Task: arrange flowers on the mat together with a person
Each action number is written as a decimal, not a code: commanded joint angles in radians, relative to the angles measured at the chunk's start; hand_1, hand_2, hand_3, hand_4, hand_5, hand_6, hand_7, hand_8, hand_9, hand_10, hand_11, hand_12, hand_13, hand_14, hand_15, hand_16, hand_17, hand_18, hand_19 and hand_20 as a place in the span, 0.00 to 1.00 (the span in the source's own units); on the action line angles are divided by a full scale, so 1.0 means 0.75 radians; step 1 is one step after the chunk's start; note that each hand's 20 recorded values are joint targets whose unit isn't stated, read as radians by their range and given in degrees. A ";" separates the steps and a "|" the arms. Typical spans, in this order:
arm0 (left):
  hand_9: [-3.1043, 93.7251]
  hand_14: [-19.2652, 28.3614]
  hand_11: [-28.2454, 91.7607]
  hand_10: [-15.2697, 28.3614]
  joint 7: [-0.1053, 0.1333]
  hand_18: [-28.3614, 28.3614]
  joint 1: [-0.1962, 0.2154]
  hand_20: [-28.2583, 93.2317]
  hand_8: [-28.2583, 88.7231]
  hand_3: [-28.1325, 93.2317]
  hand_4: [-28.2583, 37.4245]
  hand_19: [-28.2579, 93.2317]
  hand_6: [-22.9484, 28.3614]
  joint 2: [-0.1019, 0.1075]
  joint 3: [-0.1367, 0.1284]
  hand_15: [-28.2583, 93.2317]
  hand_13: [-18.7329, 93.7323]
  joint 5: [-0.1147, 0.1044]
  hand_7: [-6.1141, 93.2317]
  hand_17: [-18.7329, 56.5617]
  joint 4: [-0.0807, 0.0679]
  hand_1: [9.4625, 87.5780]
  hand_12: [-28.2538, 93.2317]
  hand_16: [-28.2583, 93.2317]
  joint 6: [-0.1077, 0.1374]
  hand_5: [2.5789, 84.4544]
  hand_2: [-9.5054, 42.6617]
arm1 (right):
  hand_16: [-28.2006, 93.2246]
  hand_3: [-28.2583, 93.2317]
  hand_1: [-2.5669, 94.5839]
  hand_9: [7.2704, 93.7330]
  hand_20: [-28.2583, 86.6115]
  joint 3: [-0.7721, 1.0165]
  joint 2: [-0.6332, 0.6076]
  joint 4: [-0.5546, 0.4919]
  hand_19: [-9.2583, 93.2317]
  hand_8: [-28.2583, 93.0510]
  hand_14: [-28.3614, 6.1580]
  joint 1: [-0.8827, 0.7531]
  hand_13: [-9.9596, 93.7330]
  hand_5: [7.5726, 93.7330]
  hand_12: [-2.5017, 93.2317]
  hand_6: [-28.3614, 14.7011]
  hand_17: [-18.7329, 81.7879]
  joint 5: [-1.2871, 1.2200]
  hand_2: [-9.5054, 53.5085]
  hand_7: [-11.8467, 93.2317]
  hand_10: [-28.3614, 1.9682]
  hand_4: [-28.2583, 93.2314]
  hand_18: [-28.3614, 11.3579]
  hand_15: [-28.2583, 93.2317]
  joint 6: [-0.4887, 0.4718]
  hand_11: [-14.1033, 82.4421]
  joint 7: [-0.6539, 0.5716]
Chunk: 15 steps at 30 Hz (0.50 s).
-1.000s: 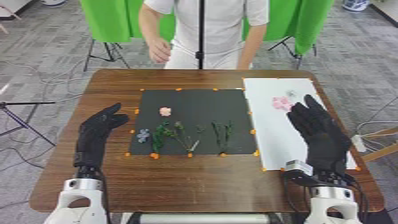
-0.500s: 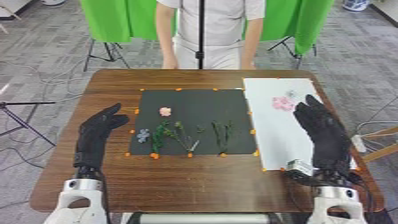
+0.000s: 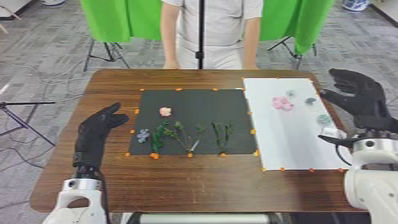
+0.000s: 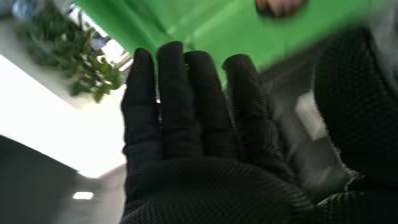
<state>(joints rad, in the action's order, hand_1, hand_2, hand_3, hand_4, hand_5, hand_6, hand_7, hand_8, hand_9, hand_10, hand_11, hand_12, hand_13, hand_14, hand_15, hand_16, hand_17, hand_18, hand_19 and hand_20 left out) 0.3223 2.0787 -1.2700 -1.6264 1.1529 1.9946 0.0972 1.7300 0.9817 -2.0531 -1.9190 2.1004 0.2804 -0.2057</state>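
Nearest to us was the bare front of the brown wooden table (image 3: 178, 185). Beyond it, toward the left, we had the left hand (image 3: 93, 131) over the tabletop, beside the black mat (image 3: 200, 102). It was loosely open, fingers bent a little and thumb apart from them.

On the near part of the black mat, held at its edges by orange tape (image 3: 155, 156), we saw the green-leaved stems (image 3: 180, 134) near the middle, with pale lower ends. The leafy green sprig (image 3: 158, 140) lay to their left, the thin green stems (image 3: 219, 136) to their right, and the blue-grey flower (image 3: 143, 135) by the left edge. Farther up the mat lay the pale pink flower (image 3: 165, 111).

To the right, on the white mat (image 3: 280, 145), we saw the pale green flower (image 3: 324, 120) near the right edge, then the larger pink flower (image 3: 282, 103) and the small grey-green flower (image 3: 310, 101), and farthest the grey flower (image 3: 291, 93). The right hand (image 3: 371, 110) was by the table's right edge. In the right wrist view, we saw the right hand (image 4: 213, 190) wide open, fingers straight, thumb well apart.

Behind the table hung the green cloth (image 3: 306, 22).
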 commanded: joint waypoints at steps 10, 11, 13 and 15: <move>0.55 0.80 0.43 0.68 -0.016 0.72 0.026 0.41 0.20 0.79 0.11 0.30 0.53 -0.016 -0.009 0.42 0.54 0.006 0.20 0.39 0.012 0.19 0.37 0.25 -0.003 0.58 0.21 | 0.46 0.81 0.35 0.74 0.62 -0.340 -0.335 0.439 0.38 0.15 0.54 0.423 0.79 0.62 0.22 0.74 0.52 0.570 0.00 0.25 0.52 0.00 0.38 0.41 -0.533 0.31 -0.363; 0.55 0.80 0.43 0.68 -0.015 0.72 0.028 0.41 0.20 0.79 0.11 0.30 0.53 -0.016 -0.009 0.42 0.54 0.006 0.20 0.39 0.013 0.19 0.37 0.25 -0.002 0.58 0.21 | 0.46 0.81 0.35 0.74 0.62 -0.360 -0.337 0.460 0.38 0.15 0.54 0.439 0.79 0.62 0.22 0.74 0.52 0.579 0.00 0.25 0.52 0.00 0.38 0.41 -0.535 0.31 -0.359; 0.55 0.80 0.43 0.68 -0.016 0.72 0.028 0.41 0.20 0.80 0.11 0.30 0.53 -0.017 -0.008 0.42 0.54 0.005 0.20 0.39 0.014 0.19 0.36 0.25 -0.002 0.58 0.21 | 0.47 0.81 0.35 0.74 0.62 -0.367 -0.335 0.477 0.38 0.15 0.54 0.454 0.79 0.61 0.22 0.74 0.52 0.561 0.00 0.24 0.52 0.00 0.37 0.41 -0.594 0.30 -0.357; 0.55 0.80 0.43 0.68 -0.019 0.72 0.022 0.41 0.20 0.79 0.11 0.30 0.53 -0.017 -0.007 0.42 0.54 0.007 0.20 0.39 0.014 0.19 0.36 0.25 -0.010 0.58 0.21 | 0.47 0.81 0.35 0.75 0.62 -0.368 -0.330 0.492 0.38 0.15 0.55 0.459 0.80 0.61 0.22 0.74 0.52 0.514 0.00 0.24 0.53 0.00 0.37 0.41 -0.608 0.30 -0.360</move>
<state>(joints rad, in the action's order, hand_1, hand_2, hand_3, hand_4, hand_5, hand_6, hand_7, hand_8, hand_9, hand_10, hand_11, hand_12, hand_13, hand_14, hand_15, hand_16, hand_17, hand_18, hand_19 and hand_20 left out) 0.3211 2.0880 -1.2738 -1.6312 1.1537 2.0026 0.0975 1.4660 0.7402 -1.7108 -1.6060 2.5517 -0.1140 -0.4692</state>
